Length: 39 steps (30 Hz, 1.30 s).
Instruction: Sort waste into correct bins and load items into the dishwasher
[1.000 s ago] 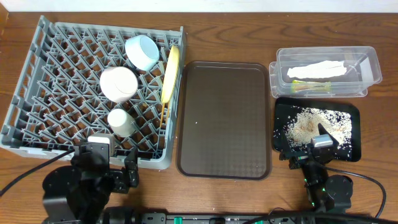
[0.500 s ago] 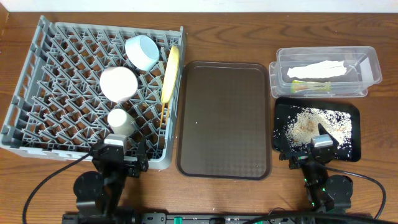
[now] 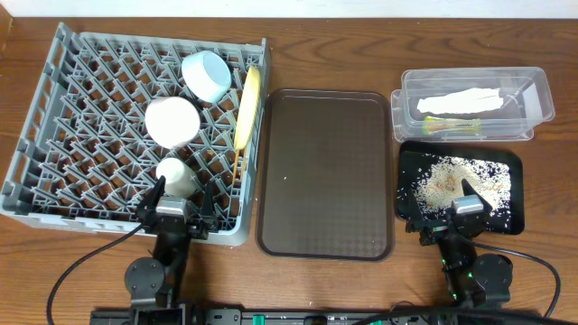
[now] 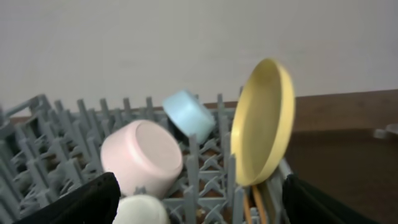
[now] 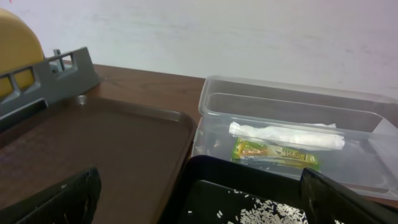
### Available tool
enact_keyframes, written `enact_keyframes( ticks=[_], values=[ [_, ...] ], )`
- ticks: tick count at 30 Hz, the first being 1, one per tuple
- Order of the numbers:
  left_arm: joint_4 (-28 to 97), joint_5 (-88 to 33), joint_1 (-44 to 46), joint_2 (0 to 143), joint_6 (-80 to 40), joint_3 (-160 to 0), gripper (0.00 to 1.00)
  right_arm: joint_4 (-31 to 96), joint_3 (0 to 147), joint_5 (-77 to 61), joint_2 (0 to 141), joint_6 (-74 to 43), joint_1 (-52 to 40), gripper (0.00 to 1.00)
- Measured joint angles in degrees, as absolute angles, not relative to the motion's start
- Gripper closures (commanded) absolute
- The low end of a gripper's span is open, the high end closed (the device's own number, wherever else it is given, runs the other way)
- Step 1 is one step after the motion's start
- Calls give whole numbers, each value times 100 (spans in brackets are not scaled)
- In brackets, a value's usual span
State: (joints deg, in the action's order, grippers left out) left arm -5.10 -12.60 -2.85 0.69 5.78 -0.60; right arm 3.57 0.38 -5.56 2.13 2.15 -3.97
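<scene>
The grey dish rack (image 3: 81, 108) holds the light blue bowl (image 3: 206, 75), the pink-white bowl (image 3: 172, 121), the cream cup (image 3: 176, 175), the yellow plate (image 3: 247, 106) on edge and the chopsticks (image 3: 237, 162). The clear tub (image 3: 542, 99) holds the white napkin (image 3: 465, 99) and the green-and-yellow wrapper (image 3: 447, 125). The black tray (image 3: 510, 162) holds rice scraps (image 3: 456, 181). My left gripper (image 3: 178, 208) is open and empty at the rack's near edge. My right gripper (image 3: 465, 209) is open and empty at the black tray's near edge.
A flat brown serving tray (image 3: 325, 171) lies between the rack and the bins. In the left wrist view the plate (image 4: 264, 121) and both bowls stand close ahead. In the right wrist view the tub (image 5: 292, 124) lies beyond the black tray (image 5: 249, 193).
My left arm has swung right and forward from the table's near-left edge, bringing its gripper up to the rack's near edge. The right arm has not moved.
</scene>
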Motion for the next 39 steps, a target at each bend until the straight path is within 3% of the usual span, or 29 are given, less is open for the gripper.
enact_keyframes(
  ticks=[11,39],
  values=[
    [113,-449,-139,60,60,-80,14,360,40,-556,213,217,-397,1],
    [128,-408,-139,60,-23,-86,14,357,40,-558,213,215,-397,1]
  ],
)
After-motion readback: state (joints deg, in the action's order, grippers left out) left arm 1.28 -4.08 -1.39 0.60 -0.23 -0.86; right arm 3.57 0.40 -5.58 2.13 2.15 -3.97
